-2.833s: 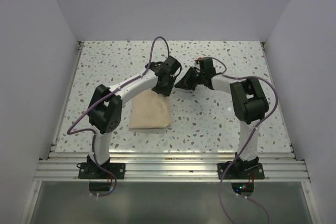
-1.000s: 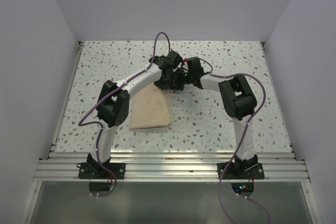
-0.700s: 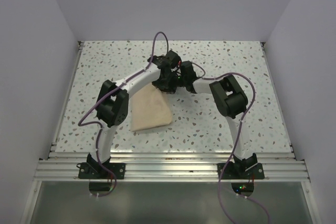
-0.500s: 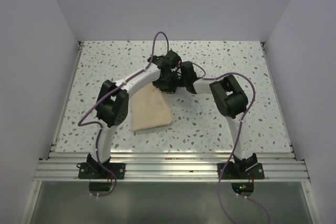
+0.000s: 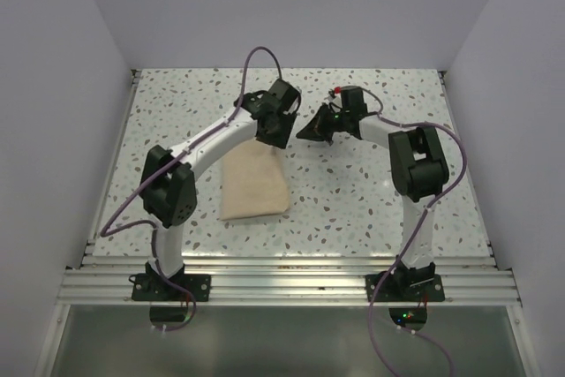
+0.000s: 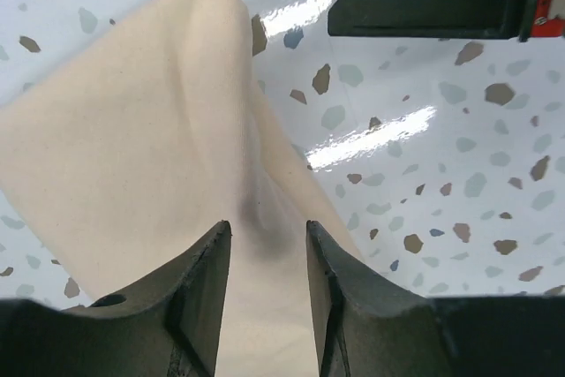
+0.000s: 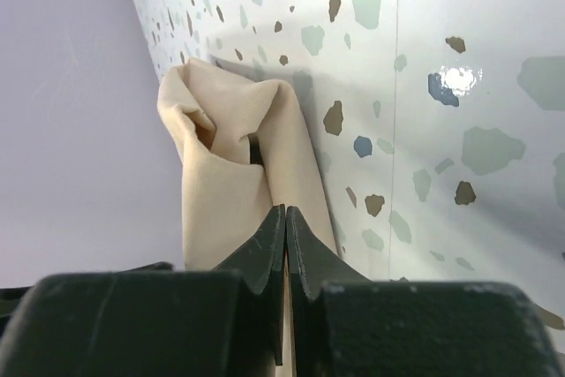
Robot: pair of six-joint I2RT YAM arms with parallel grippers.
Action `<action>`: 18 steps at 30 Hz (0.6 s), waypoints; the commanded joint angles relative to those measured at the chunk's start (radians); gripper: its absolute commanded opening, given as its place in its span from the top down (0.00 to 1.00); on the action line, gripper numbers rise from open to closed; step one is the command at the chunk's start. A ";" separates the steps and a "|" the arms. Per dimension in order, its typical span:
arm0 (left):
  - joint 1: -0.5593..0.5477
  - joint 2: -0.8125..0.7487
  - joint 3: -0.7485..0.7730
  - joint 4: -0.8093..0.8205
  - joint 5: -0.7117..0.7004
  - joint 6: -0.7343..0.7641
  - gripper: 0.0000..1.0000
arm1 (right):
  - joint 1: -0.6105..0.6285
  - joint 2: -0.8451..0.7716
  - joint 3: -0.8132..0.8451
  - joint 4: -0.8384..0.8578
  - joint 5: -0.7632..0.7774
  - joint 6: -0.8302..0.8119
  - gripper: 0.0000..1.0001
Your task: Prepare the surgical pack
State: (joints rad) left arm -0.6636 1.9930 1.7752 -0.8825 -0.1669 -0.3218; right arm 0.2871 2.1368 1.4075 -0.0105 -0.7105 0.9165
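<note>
The beige cloth (image 5: 254, 187) lies folded on the table (image 5: 371, 192), left of the middle. Its near edge stops short of the front edge, and speckled top shows along its right side. The left gripper (image 6: 267, 231) hangs over the cloth's far corner, jaws apart. The right gripper (image 7: 285, 211), jaws pressed together, sits to the right of that corner.

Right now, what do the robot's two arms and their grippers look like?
The left arm and right arm share one build: white tube links between bulky black joint housings. The left gripper and right gripper are black, each with two tapered fingers. A purple cable loops along each arm. A small red tab marks the right wrist.
</note>
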 commanded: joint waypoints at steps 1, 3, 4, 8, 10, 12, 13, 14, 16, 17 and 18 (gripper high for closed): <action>0.030 -0.099 0.013 0.076 0.052 -0.036 0.57 | 0.015 -0.049 0.059 -0.140 -0.067 -0.143 0.99; 0.045 -0.099 0.021 0.088 0.058 -0.040 0.59 | 0.015 -0.052 0.038 -0.109 -0.079 -0.127 0.99; 0.053 -0.092 0.030 0.089 0.063 -0.042 0.66 | 0.017 -0.054 0.025 -0.083 -0.093 -0.089 0.99; 0.097 -0.053 0.061 0.097 0.104 -0.045 0.90 | 0.021 -0.086 -0.047 0.076 -0.167 0.002 0.99; 0.143 -0.027 0.076 0.118 0.162 -0.043 1.00 | 0.033 -0.130 -0.058 0.067 -0.176 -0.007 0.99; 0.182 0.024 0.120 0.136 0.297 -0.040 1.00 | 0.049 -0.155 -0.059 0.041 -0.190 -0.014 0.99; 0.188 0.042 0.139 0.129 0.325 -0.034 1.00 | 0.070 -0.167 -0.059 0.031 -0.193 -0.024 0.99; 0.191 0.058 0.159 0.116 0.366 -0.014 1.00 | 0.083 -0.188 -0.062 0.014 -0.196 -0.028 0.99; 0.193 0.086 0.175 0.128 0.432 -0.003 1.00 | 0.116 -0.215 -0.070 -0.014 -0.193 -0.044 0.99; 0.194 0.092 0.167 0.132 0.450 0.000 1.00 | 0.124 -0.238 -0.083 -0.022 -0.187 -0.045 0.99; 0.194 0.096 0.159 0.129 0.461 -0.002 1.00 | 0.133 -0.245 -0.093 -0.016 -0.187 -0.042 0.99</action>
State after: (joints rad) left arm -0.4595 2.0754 1.9015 -0.7815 0.1478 -0.3504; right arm 0.3801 1.9911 1.3312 -0.0193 -0.8566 0.8879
